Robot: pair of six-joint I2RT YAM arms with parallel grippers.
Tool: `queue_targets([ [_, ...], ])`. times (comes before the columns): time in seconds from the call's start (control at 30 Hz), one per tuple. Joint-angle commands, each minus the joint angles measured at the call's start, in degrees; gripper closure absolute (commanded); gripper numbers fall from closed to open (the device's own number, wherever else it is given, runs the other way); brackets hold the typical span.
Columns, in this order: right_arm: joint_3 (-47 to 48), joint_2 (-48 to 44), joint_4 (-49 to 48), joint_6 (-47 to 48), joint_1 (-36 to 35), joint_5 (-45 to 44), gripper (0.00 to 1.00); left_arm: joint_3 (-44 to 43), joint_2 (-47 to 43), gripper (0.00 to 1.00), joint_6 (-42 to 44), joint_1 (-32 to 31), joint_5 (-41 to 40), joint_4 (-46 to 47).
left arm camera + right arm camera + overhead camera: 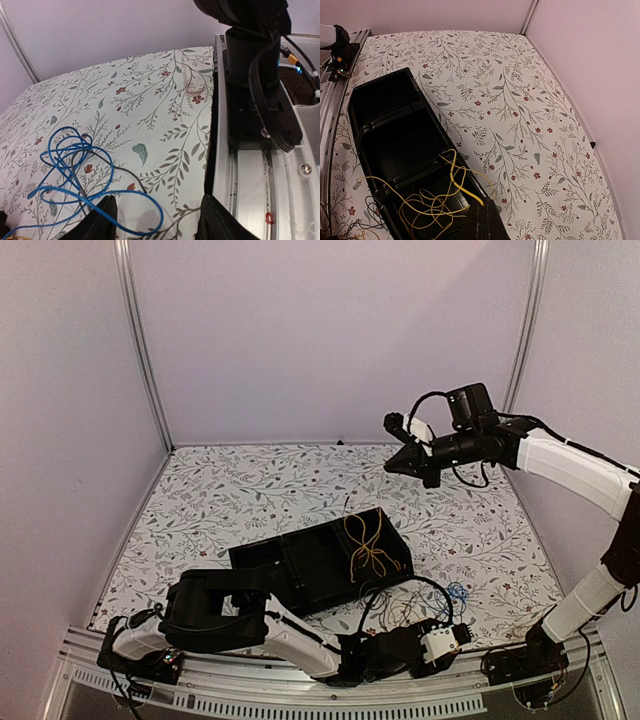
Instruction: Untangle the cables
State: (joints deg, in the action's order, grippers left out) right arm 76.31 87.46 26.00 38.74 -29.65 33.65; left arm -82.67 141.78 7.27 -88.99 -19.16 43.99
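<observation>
A yellow cable lies heaped in the right compartment of the black tray. In the right wrist view the yellow cable runs up from the tray to my right gripper. That gripper is shut on the cable's end and held high above the table. A blue cable lies coiled on the floral cloth, tangled with a thin black cable. My left gripper is open and low, with one blue loop between its fingers. It sits near the front edge, beside the blue cable.
Black cables trail from the tray toward the front edge. The right arm's base and the metal rail stand just right of my left gripper. The tray's left compartments hold nothing.
</observation>
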Motion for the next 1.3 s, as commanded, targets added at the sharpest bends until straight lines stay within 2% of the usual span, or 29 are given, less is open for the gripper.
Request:
queue_targets([
  [0.0, -0.87, 0.31, -0.43, 0.89, -0.39, -1.67, 1.0, 0.63, 1.15, 0.42, 0.76, -0.54, -0.55, 0.13],
  [0.3, -1.23, 0.21, 3.69, 4.27, -0.21, -8.36, 1.0, 1.67, 0.73, 0.42, 0.82, -0.65, -1.3, 0.64],
  [0.53, -2.2, -8.02, 9.12, 9.31, 3.75, -11.56, 1.0, 2.41, 0.34, 0.41, 1.14, -0.84, -1.92, 1.45],
  [0.7, -5.34, -11.47, 8.03, 11.73, 3.85, -13.58, 1.0, 1.9, 0.68, 0.42, 1.23, -1.14, -1.68, 1.33],
  [1.27, -8.94, 1.1, -2.97, 4.93, -5.12, -10.16, 1.0, 1.63, 0.59, 0.41, 1.72, -1.68, -3.25, 0.61],
])
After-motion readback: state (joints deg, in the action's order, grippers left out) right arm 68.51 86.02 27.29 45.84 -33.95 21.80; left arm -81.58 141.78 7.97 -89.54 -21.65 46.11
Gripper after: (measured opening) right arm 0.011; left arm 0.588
